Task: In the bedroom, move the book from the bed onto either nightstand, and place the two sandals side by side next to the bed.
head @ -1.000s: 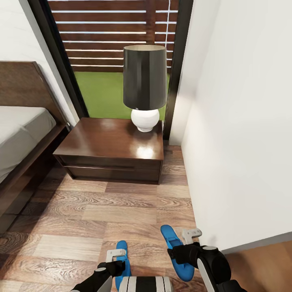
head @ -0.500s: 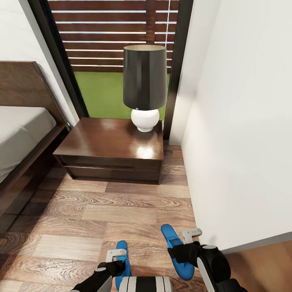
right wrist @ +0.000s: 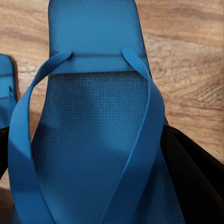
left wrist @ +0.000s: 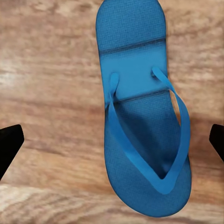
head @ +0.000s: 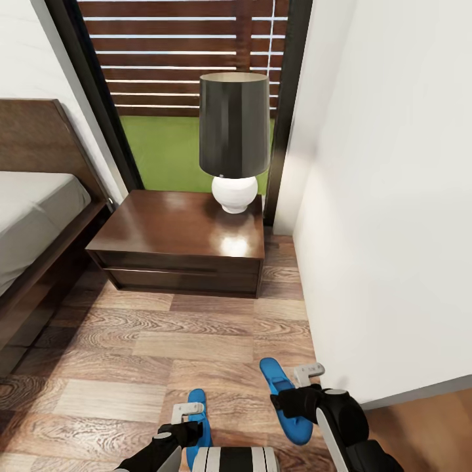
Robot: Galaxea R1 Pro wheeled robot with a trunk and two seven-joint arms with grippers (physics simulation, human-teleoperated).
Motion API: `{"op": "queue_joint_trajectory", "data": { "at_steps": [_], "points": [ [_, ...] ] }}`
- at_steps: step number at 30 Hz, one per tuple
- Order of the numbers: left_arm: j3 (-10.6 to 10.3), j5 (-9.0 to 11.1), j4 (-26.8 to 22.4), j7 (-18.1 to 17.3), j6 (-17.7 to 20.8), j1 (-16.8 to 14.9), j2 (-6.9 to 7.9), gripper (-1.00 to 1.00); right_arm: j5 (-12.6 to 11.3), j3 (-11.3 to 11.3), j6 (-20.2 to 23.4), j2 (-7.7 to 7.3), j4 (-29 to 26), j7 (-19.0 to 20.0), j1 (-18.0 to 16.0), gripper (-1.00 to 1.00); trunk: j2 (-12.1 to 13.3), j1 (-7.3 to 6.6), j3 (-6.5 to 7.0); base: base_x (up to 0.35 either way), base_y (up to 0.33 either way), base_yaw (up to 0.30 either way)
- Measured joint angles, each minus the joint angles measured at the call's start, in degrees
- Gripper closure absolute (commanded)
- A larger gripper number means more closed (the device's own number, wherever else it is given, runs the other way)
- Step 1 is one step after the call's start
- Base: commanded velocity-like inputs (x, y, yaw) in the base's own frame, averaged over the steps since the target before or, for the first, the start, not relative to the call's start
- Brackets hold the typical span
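Observation:
Two bright blue sandals show low in the head view, the left on the wood floor in front of the nightstand (head: 180, 226), the right held above the floor. My right gripper (head: 296, 388) is shut on the right sandal (head: 272, 373). Up close, that sandal (right wrist: 93, 116) has a black finger (right wrist: 196, 182) pressed against its edge. My left gripper (head: 190, 423) hovers open over the left sandal (head: 196, 400). This sandal (left wrist: 140, 116) lies flat on the floor, with the fingertips (left wrist: 9, 144) spread wide on either side of it. The bed (head: 33, 216) stands at the left. The book is out of view.
A lamp (head: 234, 141) with a dark shade and a white base stands on the nightstand's right rear corner. A white wall (head: 393, 229) runs close along the right. Behind the nightstand, a black-framed window (head: 170, 78) shows a fence and grass.
My right gripper has shifted slightly left and away from me, and the right sandal has moved with it. The left arm and left sandal have not moved.

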Motion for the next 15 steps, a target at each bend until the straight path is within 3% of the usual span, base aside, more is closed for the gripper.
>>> {"op": "queue_joint_trajectory", "data": {
  "at_steps": [10, 15],
  "points": [
    [0.00, 0.00, 0.00, 0.00, 0.00, 0.00, 0.00, -1.00, 0.02, -0.02, 0.00, -0.10, -0.89, 0.43, -0.33, 1.00, -0.11, 0.21, -1.77, 0.000, 0.000, 0.000],
    [0.00, -0.03, 0.00, 0.00, 0.00, 0.00, 0.00, -1.00, 0.00, -0.02, -0.01, -0.13, -1.94, 0.49, -0.35, 1.00, -0.11, 0.21, -1.77, 0.000, 0.000, 0.000]
  ]
}}
